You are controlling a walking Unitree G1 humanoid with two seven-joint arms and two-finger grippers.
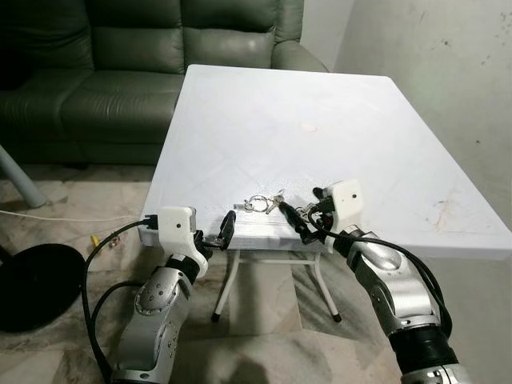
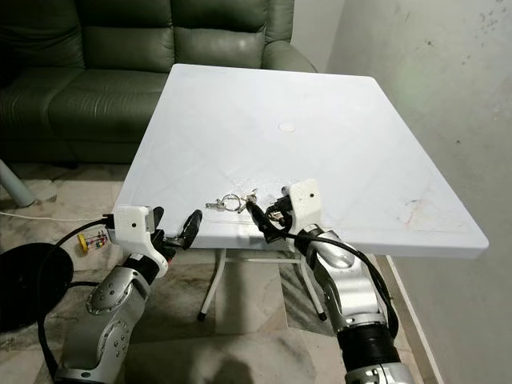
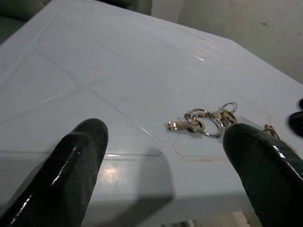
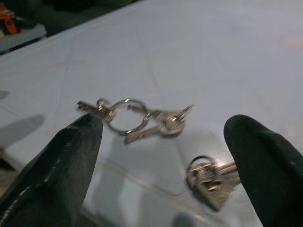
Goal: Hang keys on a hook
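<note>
green sofa (image 1: 144, 72) sits behind the white worktop (image 1: 320, 112), touching or nearly touching its far edge. tiled floor (image 1: 72, 208) around the worktop, pale wall (image 1: 448, 88) on the worktop's right side. a black round object (image 1: 36, 284) lies on the floor well off the worktop's near left corner, with a white cable (image 1: 48, 216) running along the floor near it. folding legs (image 1: 272, 260) show under the worktop's near edge.

left arm (image 1: 156, 320) reaches up to the worktop's near edge; left claw (image 1: 222, 234) is just at that edge, fingers (image 3: 75, 161) spread wide, nothing between them, pointing toward the keys. right arm (image 1: 396, 296) comes in at the worktop's near edge further right; right claw (image 1: 306, 216) is over the worktop surface just inside the near edge, fingers (image 4: 61, 161) spread apart, holding nothing.

keys (image 1: 262, 202) lie flat on the worktop close to its near edge, between the two claws, nearer the right one. it's a bunch on a silver ring (image 4: 127, 116) with a few small keys fanned out. a second small key on its own ring (image 4: 210, 179) lies on the worktop just beside the bunch, by the right claw's finger; touching the finger or not, can't tell. a faint round mark (image 1: 308, 126) sits on the worktop's middle, well apart from the keys.
</note>
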